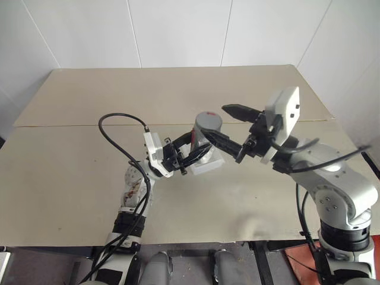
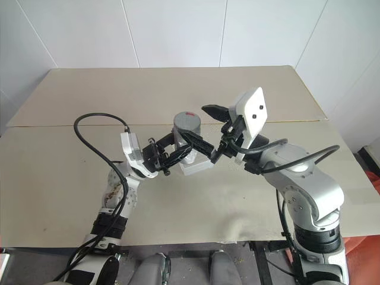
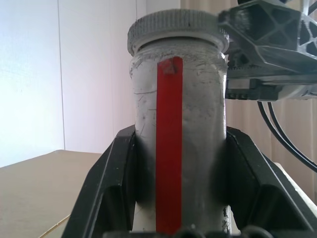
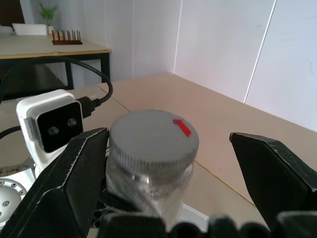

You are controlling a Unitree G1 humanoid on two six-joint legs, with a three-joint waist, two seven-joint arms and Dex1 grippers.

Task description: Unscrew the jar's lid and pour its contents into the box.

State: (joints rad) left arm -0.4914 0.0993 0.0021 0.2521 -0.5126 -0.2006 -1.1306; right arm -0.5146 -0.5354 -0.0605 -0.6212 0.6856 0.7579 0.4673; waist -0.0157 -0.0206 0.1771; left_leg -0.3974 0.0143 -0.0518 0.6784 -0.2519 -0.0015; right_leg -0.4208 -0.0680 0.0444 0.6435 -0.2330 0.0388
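Grey screw lid [image 4: 152, 136], ribbed at its edge and bearing a small red mark on top, sits fully on the jar [image 3: 176, 144]; not yet off. Jar is clear-walled with a vertical red stripe running down the side facing the left wrist camera. It stands upright, lifted clear of the beige worktop [image 1: 71, 154].

Left gripper [image 1: 191, 153]: its fingers [image 3: 111, 183] are clamped on the lower body of the jar, one on each side, touching the wall. The stripe shows between them.

Right gripper [image 4: 171, 163]: its fingers [image 4: 74, 173] are spread wide apart, one on each side of the lid. In the right wrist view one finger is just beside the lid's rim; whether it touches cannot be told. The other finger stands well apart from the lid with bare worktop visible in the gap. In the head views the upper finger reaches above and beyond the lid while the lower passes in front of the jar.

Box [image 2: 196, 165]: translucent white, resting on the worktop directly below and just behind the held jar, partly hidden by the left gripper and jar. Its inside cannot be made out.

Jar contents: not discernible through the wall.

A black cable [image 1: 122, 151] loops from the left wrist over the worktop.
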